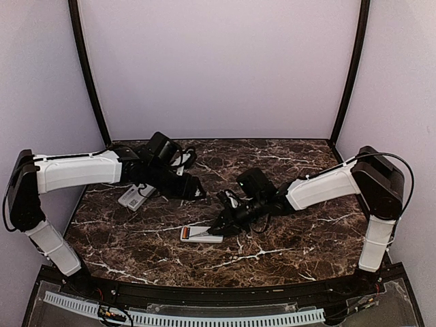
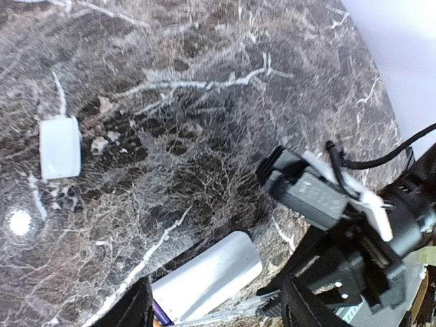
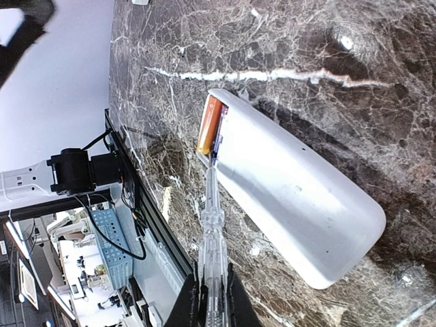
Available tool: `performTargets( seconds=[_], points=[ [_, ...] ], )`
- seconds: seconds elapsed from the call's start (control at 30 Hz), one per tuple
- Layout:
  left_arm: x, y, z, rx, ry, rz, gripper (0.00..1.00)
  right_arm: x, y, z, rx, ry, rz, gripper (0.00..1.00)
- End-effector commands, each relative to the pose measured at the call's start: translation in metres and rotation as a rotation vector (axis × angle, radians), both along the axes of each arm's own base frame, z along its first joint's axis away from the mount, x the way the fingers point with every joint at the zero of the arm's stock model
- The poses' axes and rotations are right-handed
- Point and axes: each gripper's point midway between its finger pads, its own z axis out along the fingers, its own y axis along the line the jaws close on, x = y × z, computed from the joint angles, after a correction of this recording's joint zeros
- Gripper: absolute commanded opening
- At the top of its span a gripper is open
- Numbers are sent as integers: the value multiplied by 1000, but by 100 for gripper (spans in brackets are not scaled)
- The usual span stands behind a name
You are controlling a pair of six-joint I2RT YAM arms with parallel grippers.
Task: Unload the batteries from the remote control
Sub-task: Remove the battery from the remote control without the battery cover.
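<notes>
So far: cover [image 2: 60, 146] off remote [image 3: 293, 204].
Remaining: orange battery [image 3: 210, 126] in its bay — none seen out.
Right gripper [image 3: 211, 303]: clamped on clear pry stick [image 3: 212, 218], tip at battery.
Left gripper [image 2: 218, 306]: spread, empty.

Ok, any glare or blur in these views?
Left wrist: a bright spot glares off the marble table at left, upper-left veins smeared. Right wrist: sharp, small glare spot top right, white remote control bright. Top external: even light, soft shadows.

Dark marble table [image 1: 136, 238], pale lilac walls [image 1: 218, 68], black posts [image 1: 84, 68]
</notes>
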Motion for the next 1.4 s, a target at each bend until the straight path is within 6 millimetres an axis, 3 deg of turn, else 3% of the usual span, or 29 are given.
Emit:
performTargets(
  seconds=[0.0,0.07,0.2,0.47,0.93,1.37],
  points=[
    [-2,34,17,5,-40,129,64,2,-14,-30,-109,21,-62,0],
    [-8,45,14,-16,-20,177,63,3,-13,-29,-110,22,-65,0],
    [-30,63,-16,-18,67,237,54,4,-13,-29,-114,19,-68,0],
    [-55,70,-52,-53,185,268,41,4,-14,-31,-124,15,-70,0],
    [-54,65,-82,-31,227,254,29,6,-16,-31,-130,8,-84,0],
    [-52,73,-99,-4,242,287,16,6,-17,-31,-136,8,-90,0]
  ],
)
